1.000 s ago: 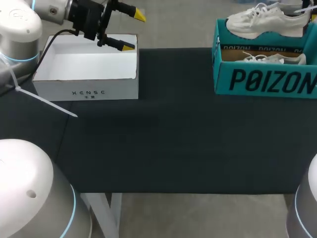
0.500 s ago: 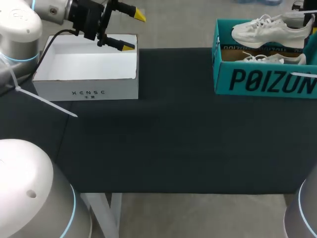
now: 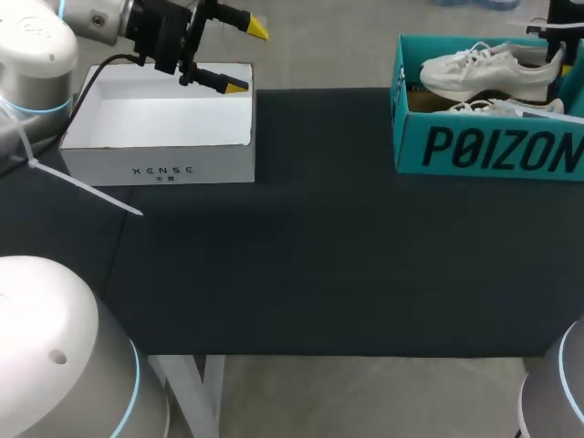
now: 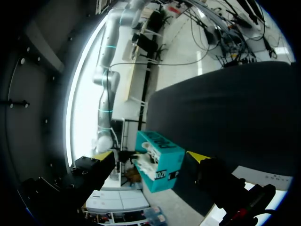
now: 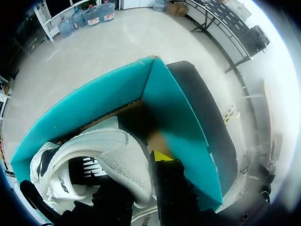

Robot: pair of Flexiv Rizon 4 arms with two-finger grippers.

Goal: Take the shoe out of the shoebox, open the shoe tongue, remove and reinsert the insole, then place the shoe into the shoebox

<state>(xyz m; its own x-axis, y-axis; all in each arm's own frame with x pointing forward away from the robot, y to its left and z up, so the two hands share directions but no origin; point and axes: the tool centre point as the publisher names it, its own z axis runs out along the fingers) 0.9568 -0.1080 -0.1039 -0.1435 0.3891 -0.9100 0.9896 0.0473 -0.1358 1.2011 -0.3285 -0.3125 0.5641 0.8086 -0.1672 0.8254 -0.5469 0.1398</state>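
Shoebox (image 3: 484,151) holds a lower shoe (image 3: 506,108); right pincer (image 5: 138,172) grasps the upper shoe (image 3: 488,68) over it; left pincer (image 3: 248,57) hangs released.

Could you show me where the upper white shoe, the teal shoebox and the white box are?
upper white shoe (image 3: 488,73), head view, on its side panel below the laces.
teal shoebox (image 3: 410,148), head view, on its front wall.
white box (image 3: 100,169), head view, on its front wall.
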